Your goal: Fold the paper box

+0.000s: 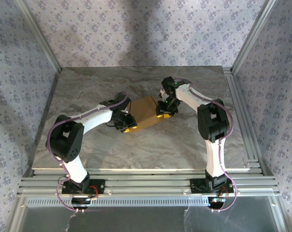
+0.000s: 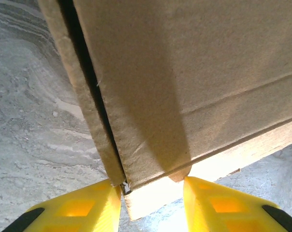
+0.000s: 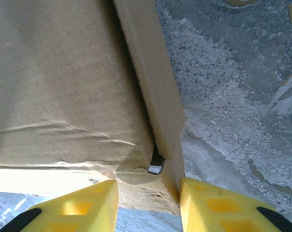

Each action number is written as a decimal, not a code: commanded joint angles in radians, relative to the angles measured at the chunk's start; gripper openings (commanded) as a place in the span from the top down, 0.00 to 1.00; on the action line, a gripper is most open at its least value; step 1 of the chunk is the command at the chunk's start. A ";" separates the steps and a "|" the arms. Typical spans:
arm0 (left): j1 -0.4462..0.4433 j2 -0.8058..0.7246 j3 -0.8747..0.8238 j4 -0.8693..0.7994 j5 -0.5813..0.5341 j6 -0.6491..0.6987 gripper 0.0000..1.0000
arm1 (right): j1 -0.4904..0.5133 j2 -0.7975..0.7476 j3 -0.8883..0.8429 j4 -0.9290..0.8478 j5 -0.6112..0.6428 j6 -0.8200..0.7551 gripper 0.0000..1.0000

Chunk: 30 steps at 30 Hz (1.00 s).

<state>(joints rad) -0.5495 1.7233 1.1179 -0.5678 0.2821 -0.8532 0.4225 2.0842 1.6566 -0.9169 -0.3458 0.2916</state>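
The paper box (image 1: 146,112) is a tan cardboard block lying mid-table between the two arms. My left gripper (image 1: 130,127) is at its near-left end. In the left wrist view its yellow fingers (image 2: 88,208) straddle a corner of the paper box (image 2: 184,82), touching the cardboard on both sides, beside a side flap (image 2: 83,111) that stands slightly apart. My right gripper (image 1: 163,114) is at the far-right end. In the right wrist view its fingers (image 3: 213,203) stand part open at the corner of the creased paper box (image 3: 63,87) beside a narrow side flap (image 3: 155,87).
The grey marbled table (image 1: 88,87) stretches around the box. Metal frame rails (image 1: 242,116) run along the right side, and patterned walls enclose the back and sides.
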 commanded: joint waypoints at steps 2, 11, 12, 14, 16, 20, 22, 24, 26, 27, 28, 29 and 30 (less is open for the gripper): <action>0.001 0.018 0.042 -0.015 -0.008 0.022 0.63 | -0.008 0.008 -0.016 0.022 -0.054 0.035 0.62; 0.001 0.028 0.048 -0.024 -0.020 0.041 0.63 | -0.018 0.037 -0.055 0.073 -0.040 0.036 0.65; 0.002 0.030 0.048 -0.025 -0.022 0.044 0.64 | -0.019 0.037 -0.057 0.081 -0.041 0.037 0.66; 0.001 0.031 0.047 -0.025 -0.029 0.050 0.64 | -0.022 0.037 -0.063 0.104 -0.046 0.037 0.66; 0.003 0.032 0.048 -0.023 -0.032 0.056 0.65 | -0.026 0.036 -0.064 0.121 -0.052 0.038 0.67; 0.003 0.022 0.058 -0.042 -0.049 0.065 0.64 | -0.032 0.034 -0.060 0.134 -0.056 0.041 0.68; 0.003 0.003 0.063 -0.054 -0.061 0.067 0.60 | -0.033 0.034 -0.055 0.133 -0.056 0.042 0.68; 0.003 -0.021 0.072 -0.075 -0.068 0.072 0.56 | -0.034 0.034 -0.054 0.132 -0.058 0.041 0.68; 0.004 -0.041 0.079 -0.102 -0.072 0.075 0.54 | -0.034 0.036 -0.052 0.129 -0.059 0.040 0.68; 0.004 -0.050 0.080 -0.105 -0.073 0.078 0.53 | -0.033 0.036 -0.052 0.128 -0.062 0.041 0.68; 0.006 -0.059 0.080 -0.138 -0.072 0.079 0.53 | -0.034 0.036 -0.052 0.130 -0.062 0.041 0.68; 0.009 -0.072 0.077 -0.146 -0.072 0.077 0.52 | -0.034 0.036 -0.052 0.128 -0.061 0.041 0.68; 0.013 -0.088 0.074 -0.153 -0.076 0.075 0.52 | -0.033 0.036 -0.051 0.126 -0.061 0.040 0.68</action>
<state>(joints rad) -0.5491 1.6970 1.1683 -0.6483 0.2199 -0.7929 0.3946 2.0983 1.6066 -0.7803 -0.3988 0.3248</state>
